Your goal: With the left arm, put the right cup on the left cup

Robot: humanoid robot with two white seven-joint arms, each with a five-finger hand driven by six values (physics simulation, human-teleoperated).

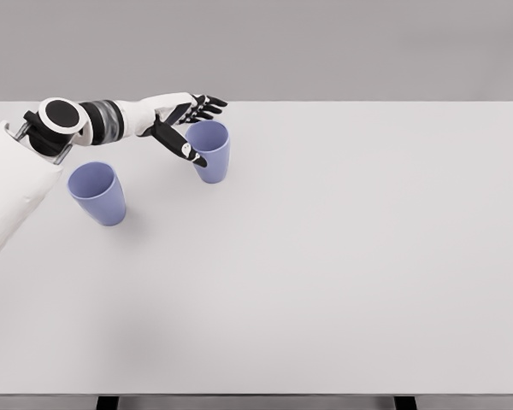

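Approach step: left hand (185,128), fingers spread (holding nothing), flanks the far right lavender plastic cup (210,150); next, grasp, lift, stack onto near left lavender cup (97,193).

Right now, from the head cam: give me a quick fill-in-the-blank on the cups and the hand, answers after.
1. The table holds ____ purple cups, both upright.
2. The left hand is beside the ____ cup, fingers spread around its rim.
3. The left cup stands on the table with ____ stacked on it.
4. The right cup rests on the ____, not lifted.

Answers: two; right; nothing; table
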